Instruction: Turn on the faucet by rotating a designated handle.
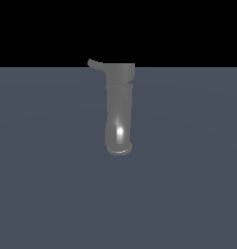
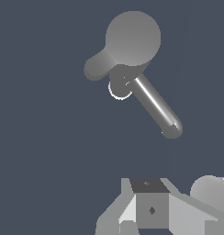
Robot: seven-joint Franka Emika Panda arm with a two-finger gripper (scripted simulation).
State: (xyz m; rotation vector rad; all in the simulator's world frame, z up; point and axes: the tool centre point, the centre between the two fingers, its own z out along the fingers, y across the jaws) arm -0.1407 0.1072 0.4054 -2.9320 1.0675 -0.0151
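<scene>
On the exterior view's left, the handle [image 1: 94,63] juts sideways from the top of the faucet [image 1: 119,109] — a thin curved grey lever with a small rounded tip, set against the black background. The faucet itself stands near the middle of the blue-grey floor [image 1: 47,170], a thick glossy tube with a wider cylindrical section at its upper end and a bright highlight near its rounded lower end.

In the wrist view the faucet [image 2: 132,39] is seen from above as a round grey cap, well apart from the gripper [image 2: 148,209] — only its grey blocky body shows, so whether the fingers are apart or together cannot be told.
</scene>
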